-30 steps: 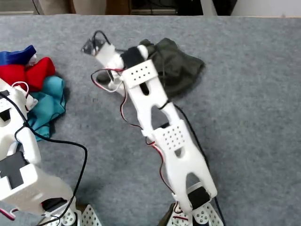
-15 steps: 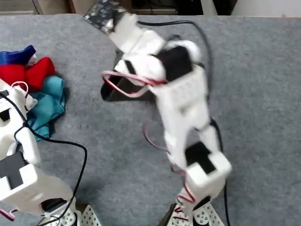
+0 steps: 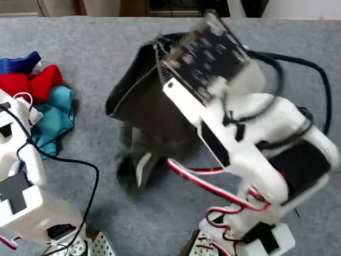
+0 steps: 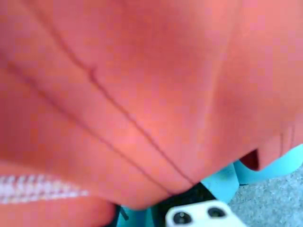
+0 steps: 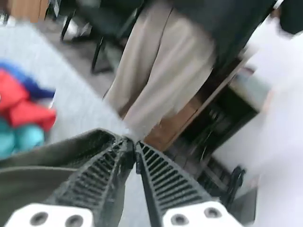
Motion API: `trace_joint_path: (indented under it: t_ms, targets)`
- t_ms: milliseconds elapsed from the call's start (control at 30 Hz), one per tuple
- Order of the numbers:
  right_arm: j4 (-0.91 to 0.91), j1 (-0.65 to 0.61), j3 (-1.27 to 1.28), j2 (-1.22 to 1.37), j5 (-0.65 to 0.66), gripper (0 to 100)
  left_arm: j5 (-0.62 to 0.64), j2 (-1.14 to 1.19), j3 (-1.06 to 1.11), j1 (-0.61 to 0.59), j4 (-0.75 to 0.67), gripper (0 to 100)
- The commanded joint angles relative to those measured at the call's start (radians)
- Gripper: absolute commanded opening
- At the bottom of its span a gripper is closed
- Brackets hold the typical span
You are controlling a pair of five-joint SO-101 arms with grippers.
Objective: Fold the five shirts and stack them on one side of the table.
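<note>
Step judged opening-out: right end effector clamped on dark shirt, hanging beside coloured pile; next likely needs lowering and spreading it flat on worktop.

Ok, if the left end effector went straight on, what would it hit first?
Probably the red shirt, which sits close up in the left wrist view; the teal shirt shows just past its edge. Depth is unclear.

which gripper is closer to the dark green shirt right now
Right. The right gripper is shut on the dark green shirt, holding it up. The left gripper is apart from it, over at the red shirt in the pile.
</note>
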Motion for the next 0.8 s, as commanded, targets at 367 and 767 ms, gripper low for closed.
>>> trace_joint_path:
  t_ms: [367,767]
  targets:
    - [0.101,0.447,0.251,0.176,0.087,0.4,-0.006,-0.01,-0.003,0.012,-0.014,2]
    - [-0.028,0.473,0.306,0.644,0.215,0.4,-0.008,-0.013,0.046,0.087,-0.012,2]
